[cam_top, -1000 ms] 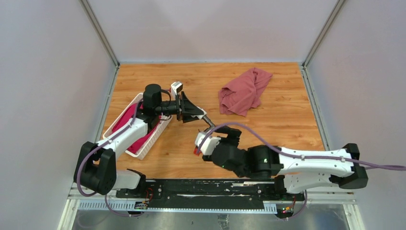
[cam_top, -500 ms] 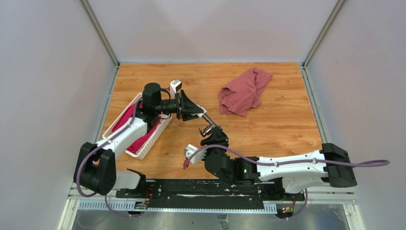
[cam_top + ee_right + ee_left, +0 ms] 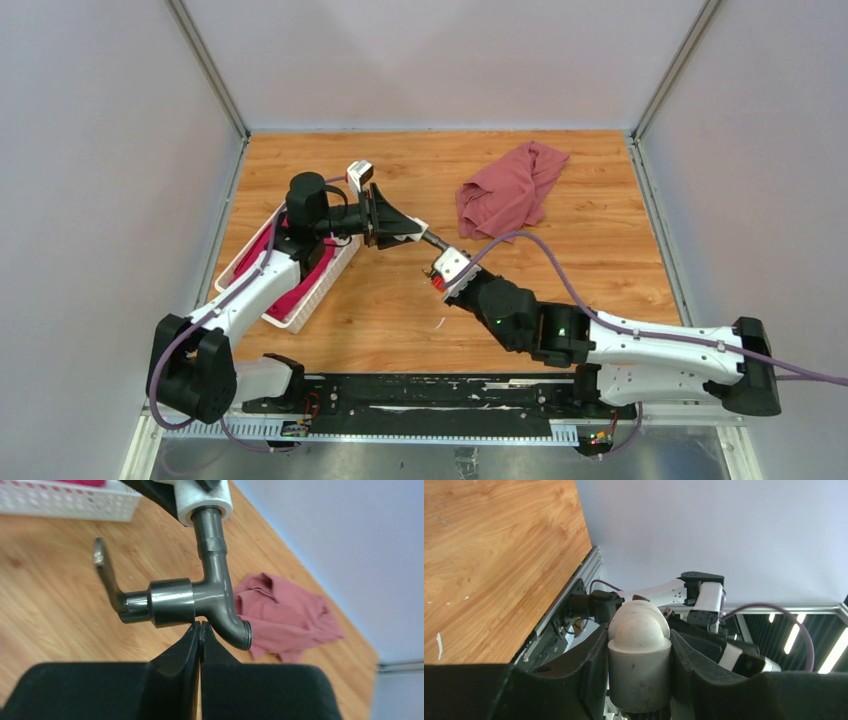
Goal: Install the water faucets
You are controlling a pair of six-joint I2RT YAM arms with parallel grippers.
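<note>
1. My right gripper has its two fingers pressed flat together with nothing between them.
2. My left gripper is clamped on the white fitting, one finger on each side of it.
3. The dark grey tap lies straight ahead of my right fingertips, just past them. From the right wrist view I cannot tell whether the tips touch its underside or stop just short.
4. The tap's long stem runs away from my right fingertips and ends inside the mouth of the white fitting, so the stem's far end is at my left gripper.
5. Its handle arm sticks out to the left of my right fingertips. Its curved spout bends to their right.
6. Both arms are at the joint. The left has the fitting, and the right is the one nearest the tap body. I judge that my right fingers must part before they can grip the tap and seat it further.
7. Count: one tap, one white fitting, one dusty-red cloth well beyond my right gripper, and one white basket beneath my left forearm.
</note>
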